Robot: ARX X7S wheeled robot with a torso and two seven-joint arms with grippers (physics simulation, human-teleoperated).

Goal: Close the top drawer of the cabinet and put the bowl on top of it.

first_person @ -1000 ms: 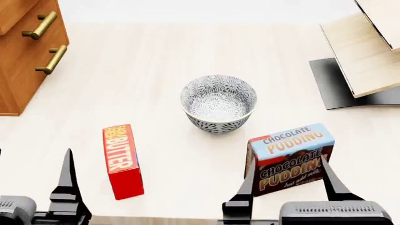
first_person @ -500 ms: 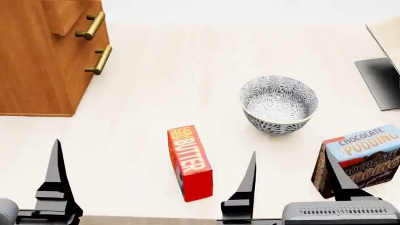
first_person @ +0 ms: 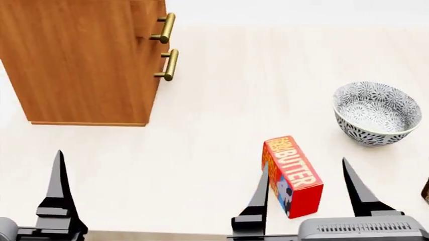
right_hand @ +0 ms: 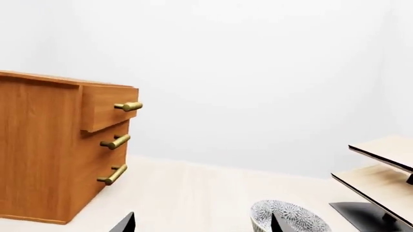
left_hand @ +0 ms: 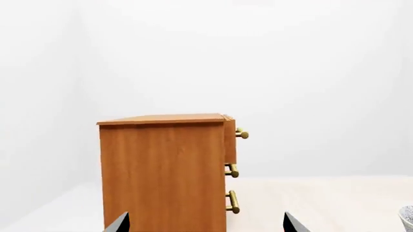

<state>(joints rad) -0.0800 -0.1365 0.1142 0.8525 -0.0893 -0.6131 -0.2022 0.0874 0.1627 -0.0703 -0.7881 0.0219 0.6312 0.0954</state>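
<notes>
Plain white walls rise behind a pale light-wood surface, evenly lit. At about three o'clock, a pale slanted wooden rack stands on a dark base.

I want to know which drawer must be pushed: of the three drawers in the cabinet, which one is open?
The top drawer: its front sticks out from the cabinet, while the two lower fronts sit flush.

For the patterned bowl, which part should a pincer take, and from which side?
Probably the rim of the bowl, from above: it sits upright with its mouth open and nothing inside, so one finger can go inside the wall and one outside. The near rim, on the robot's side, looks easiest. The right pincer is open and nearer; the butter box stands beside that path.
</notes>
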